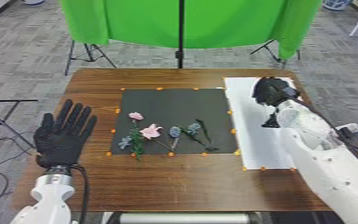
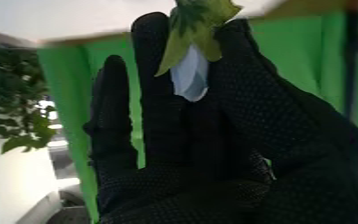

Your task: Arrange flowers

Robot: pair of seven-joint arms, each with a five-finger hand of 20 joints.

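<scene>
1. The arranging looked to be partway along, though where each stem was meant to end up could not be told from the pictures.
2. On the black sheet (image 1: 167,100) lay a loose group near its lower edge: a small pink flower (image 1: 135,116), a larger pink flower (image 1: 150,132), a blue-grey bloom (image 1: 125,143) at the left, two more bluish heads (image 1: 175,131) to the right, and a slim green leaf (image 1: 203,131) beside them.
3. The right robot hand (image 1: 270,91) was over the far part of the white sheet (image 1: 257,145). In the right wrist view its thumb and a finger were together, clamped on a green-leaved sprig (image 2: 206,17) with a pale tip.
4. The left robot hand (image 1: 61,135) was at the left side of the worktop (image 1: 149,182), palm area flat-looking, fingers straight and apart, holding nothing.
5. Left to do, as far as could be judged: setting down the sprig, then perhaps adjusting the group. The next move seemed to call for a gentle release, since a light stem could cling to the glove or turn as it dropped.
</scene>
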